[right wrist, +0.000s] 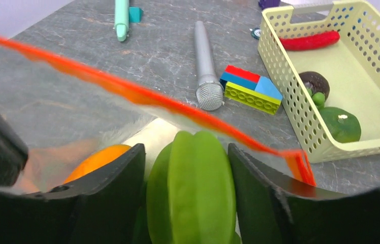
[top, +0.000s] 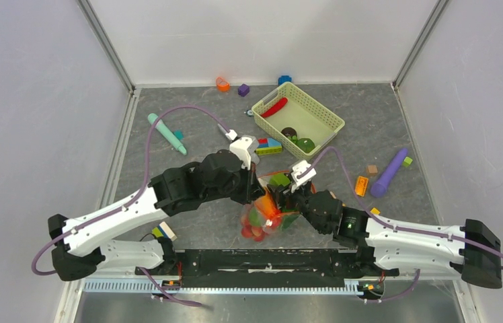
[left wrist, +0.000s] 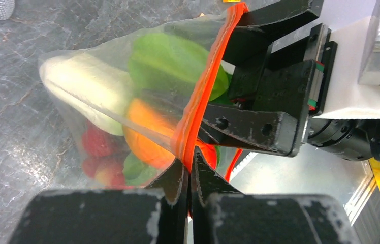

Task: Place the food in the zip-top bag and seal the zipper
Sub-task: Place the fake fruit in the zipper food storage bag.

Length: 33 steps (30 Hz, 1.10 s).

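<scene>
Though unclear overhead, wrist view shows left hand (left wrist: 190, 170) pinching zipper (left wrist: 206, 86).

orange-red zipper (left wrist: 206, 86), pale yellow-green basket (top: 319, 103), grey marbled table (top: 397, 121)

My left arm (top: 134, 205) and right arm (top: 403, 237) are angling inward, claws meeting. My left claw (left wrist: 190, 160) is pinching shut; my right claw (right wrist: 185, 152), just opposite, is standing with fingers apart.
</scene>
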Available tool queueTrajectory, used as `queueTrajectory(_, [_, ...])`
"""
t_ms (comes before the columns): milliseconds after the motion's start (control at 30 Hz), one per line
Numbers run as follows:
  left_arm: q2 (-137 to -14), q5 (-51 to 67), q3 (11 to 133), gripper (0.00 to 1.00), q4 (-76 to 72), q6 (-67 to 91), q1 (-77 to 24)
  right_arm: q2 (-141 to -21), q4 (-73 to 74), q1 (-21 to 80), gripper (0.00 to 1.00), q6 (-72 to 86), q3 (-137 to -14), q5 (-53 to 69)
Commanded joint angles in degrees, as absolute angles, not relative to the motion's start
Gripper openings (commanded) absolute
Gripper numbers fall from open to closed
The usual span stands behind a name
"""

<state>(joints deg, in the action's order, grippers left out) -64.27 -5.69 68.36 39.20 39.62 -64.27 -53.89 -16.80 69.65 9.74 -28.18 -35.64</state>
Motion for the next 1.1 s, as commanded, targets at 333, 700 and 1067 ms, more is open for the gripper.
queueTrajectory(333, [-57.3, -13.4, 66.6, 0.02, 39.7, 41.0, -64.6, -49.7, -22.6, 69.8, 0.98, 5.1, -32.4, -10.0])
queueTrajectory(700, [-56.7, -14.6, 65.2, 0.02, 39.5, 41.4, -64.6, -44.5, -23.4, 69.8, 0.98, 2.1, -31.8, -3.9])
queueTrajectory(1067, [-56.0, -15.9, 64.4, 0.03, 39.4, 41.6, -64.7, -40.3, -22.1, 69.8, 0.98, 2.2, -30.2, -9.6])
